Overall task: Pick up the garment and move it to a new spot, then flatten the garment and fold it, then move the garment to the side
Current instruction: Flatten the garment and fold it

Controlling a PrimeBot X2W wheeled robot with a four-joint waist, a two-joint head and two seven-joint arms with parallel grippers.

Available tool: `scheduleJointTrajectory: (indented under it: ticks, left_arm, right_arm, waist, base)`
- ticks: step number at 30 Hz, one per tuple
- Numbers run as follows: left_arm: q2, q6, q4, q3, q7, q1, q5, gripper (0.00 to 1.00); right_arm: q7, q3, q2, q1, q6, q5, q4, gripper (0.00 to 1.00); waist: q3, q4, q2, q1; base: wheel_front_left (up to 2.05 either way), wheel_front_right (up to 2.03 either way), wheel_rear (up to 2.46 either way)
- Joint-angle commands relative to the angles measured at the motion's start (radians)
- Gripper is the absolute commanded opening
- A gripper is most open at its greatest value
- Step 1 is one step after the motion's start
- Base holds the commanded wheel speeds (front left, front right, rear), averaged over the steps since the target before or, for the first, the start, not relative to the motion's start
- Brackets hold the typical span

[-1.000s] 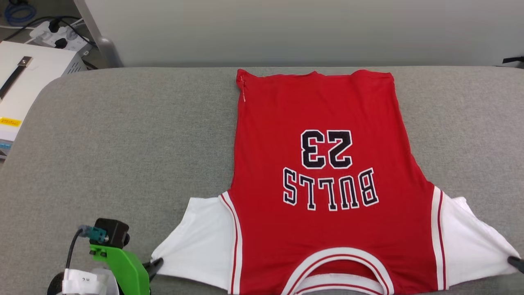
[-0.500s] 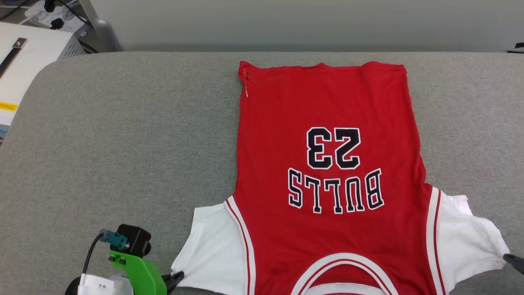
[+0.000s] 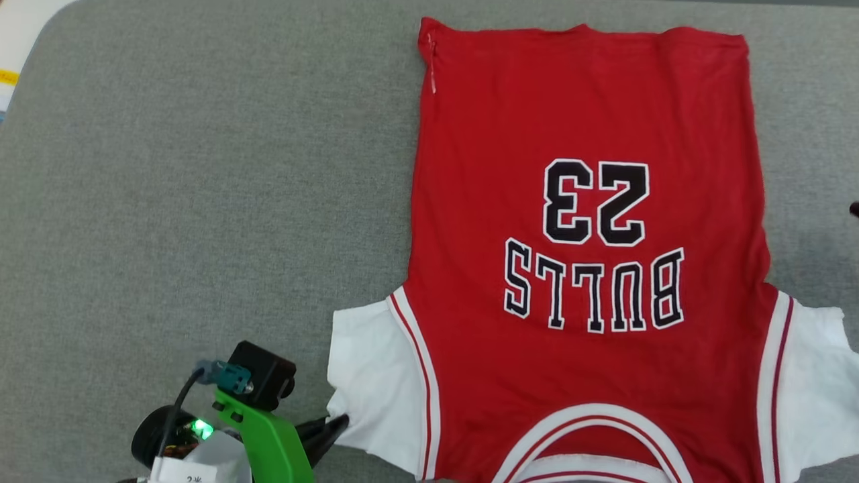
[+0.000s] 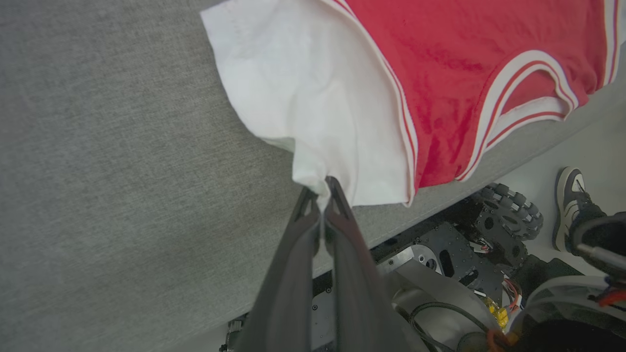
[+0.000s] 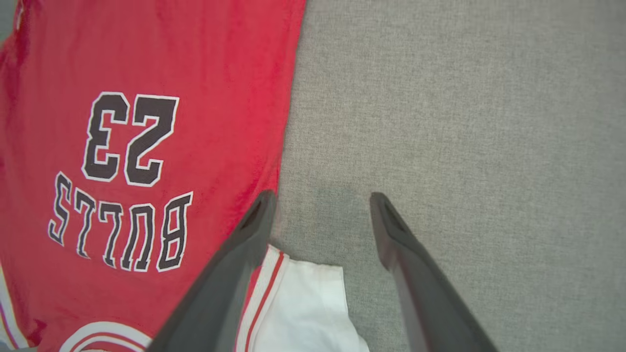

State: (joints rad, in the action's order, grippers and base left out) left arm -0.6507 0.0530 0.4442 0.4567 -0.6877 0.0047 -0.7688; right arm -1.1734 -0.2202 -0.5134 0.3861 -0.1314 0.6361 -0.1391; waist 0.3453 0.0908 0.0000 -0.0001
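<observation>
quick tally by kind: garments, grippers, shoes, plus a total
jersey: 1
grippers: 2 (left gripper, right gripper)
shoe: 1
total: 4

"BULLS" and "23" are seen printed upside down, right of centre, in black outlined white, on the garment [image 3: 584,376].

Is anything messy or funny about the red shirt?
The garment lies mostly flat, but one white sleeve is pulled into a crumpled point where the left gripper pinches its corner.
</observation>
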Motion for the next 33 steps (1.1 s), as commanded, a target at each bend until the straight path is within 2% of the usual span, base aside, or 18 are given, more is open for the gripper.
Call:
scheduleJointTrajectory:
  ticks: [1,5,6,16,24,30,31,32,33]
  left_arm:
    - [-0.006,0.005,0.015,0.003,-0.001,-0.026,0.019,0.0]
    - [0.003,0.004,0.048,0.015,0.01,-0.049,0.05,0.0]
    - [0.01,-0.001,0.059,0.023,0.016,-0.065,0.064,0.0]
    - [0.07,-0.041,0.029,0.065,0.069,-0.143,0.108,0.0]
    - [0.1,-0.061,0.004,0.081,0.103,-0.176,0.117,0.0]
    - [0.114,-0.068,-0.025,0.091,0.116,-0.193,0.125,0.0]
    - [0.116,-0.068,-0.029,0.091,0.117,-0.195,0.126,0.0]
    - [0.117,-0.068,-0.034,0.091,0.118,-0.198,0.127,0.0]
    - [0.118,-0.068,-0.037,0.092,0.119,-0.199,0.127,0.0]
  right_arm:
    - [-0.024,0.001,-0.002,0.053,0.001,-0.014,0.012,1.0]
    - [-0.092,0.02,-0.01,0.205,0.001,-0.054,0.065,1.0]
    - [-0.117,0.024,-0.016,0.291,0.001,-0.079,0.103,1.0]
    - [-0.139,0.055,-0.062,0.572,0.001,-0.206,0.304,1.0]
    - [-0.123,0.092,-0.104,0.67,0.001,-0.265,0.414,1.0]
    - [-0.126,0.153,-0.121,0.661,0.001,-0.248,0.461,1.0]
    - [-0.134,0.16,-0.122,0.655,0.001,-0.242,0.467,0.47]
    - [-0.14,0.169,-0.125,0.648,0.001,-0.235,0.471,0.09]
    - [-0.143,0.175,-0.128,0.644,0.001,-0.231,0.472,0.0]
  waist:
    - [0.11,0.077,0.0,0.0001]
    - [0.179,0.118,0.0,0.0001]
    - [0.217,0.143,0.0,0.0001]
    - [0.327,0.237,0.0,0.0001]
    - [0.377,0.273,0.0,0.0001]
    - [0.383,0.283,0.0,0.0001]
    - [0.382,0.283,0.0,0.0001]
    - [0.38,0.283,0.0,0.0001]
    - [0.378,0.283,0.0,0.0001]
  base:
    - [0.0,0.0,0.0]
    - [0.0,0.0,0.0]
    - [0.0,0.0,0.0]
    - [0.0,0.0,0.0]
    - [0.0,0.0,0.0]
    - [0.0,0.0,0.0]
    - [0.0,0.0,0.0]
    - [0.0,0.0,0.0]
    - [0.0,0.0,0.0]
